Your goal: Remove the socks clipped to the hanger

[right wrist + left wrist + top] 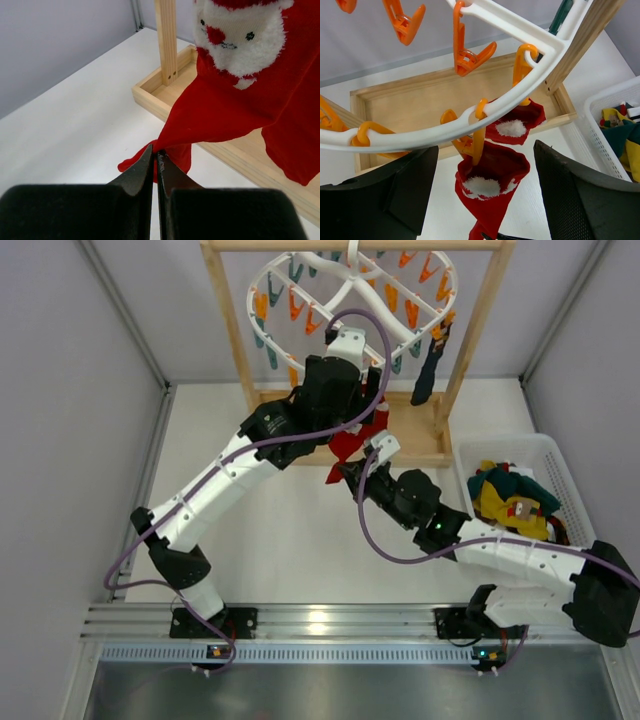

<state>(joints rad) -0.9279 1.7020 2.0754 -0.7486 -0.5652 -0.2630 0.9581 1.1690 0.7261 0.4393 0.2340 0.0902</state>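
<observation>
The white hanger (352, 285) hangs from the wooden stand (478, 325) at the far side of the table (280, 540), its ring fringed with orange clips (470, 55). Two red socks are still clipped to the near side of the ring. The right pincer (155, 152) is pressed together on the toe of the red sock (490, 185), whose fabric runs taut from the clip down to its tips. This red sock (350, 445) hangs between the two arms in the overhead view. The second red sock (515, 125) hangs just beside it on the next clip, and both show a white fluffy lining in their openings. From the right wrist, a white-bearded Santa face shows on the red fabric above the pinched toe. The left pincer (484, 148) is raised just under the ring with its fingers spread wide, one on either side of the red pair and touching neither. A dark sock (428, 365) is clipped at the right of the ring. On the right of the table, a white basket (545, 445) holds a heap of socks (510, 498) in yellow, teal and red.
</observation>
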